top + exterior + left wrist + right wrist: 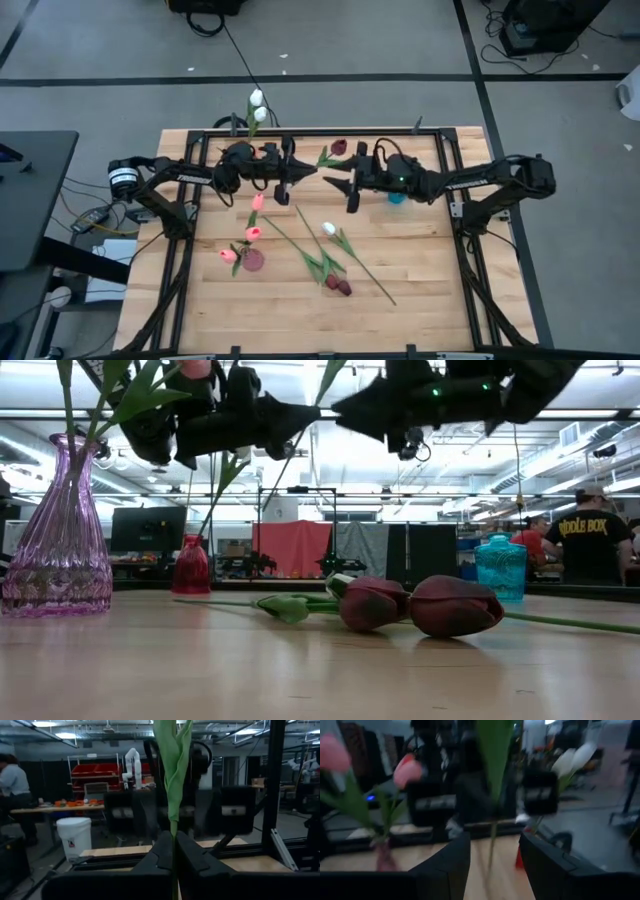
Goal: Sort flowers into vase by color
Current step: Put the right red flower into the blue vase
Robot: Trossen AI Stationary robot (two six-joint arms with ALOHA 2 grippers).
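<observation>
My left gripper [312, 171] hangs above the table's far middle, shut on a tulip whose dark maroon head [340, 147] and green leaf [172, 765] rise above it. My right gripper [330, 182] faces it from the right, open. Its fingers stand on either side of the same stem [492, 840] without plainly touching it. A purple vase [60, 530] holds pink tulips [252, 233] by their stems. A red vase [191, 565] holds white tulips [258, 106]. A teal vase [500, 567] stands at the right. Two maroon tulips [455, 605] and a white one [328, 229] lie flat on the table. My left gripper pinches the tulip's thin stem [173, 831] between its two fingers, just under the leaf. The fingers come nearly level from the table's left and lie across the stem. The tulip stands upright in the hold, lifted clear of the table.
A black frame [440, 150] runs round the wooden table. Long stems [350, 255] of the lying tulips cross the middle. Bare wood [420, 290] lies toward the near right. People [590, 535] are in the room behind.
</observation>
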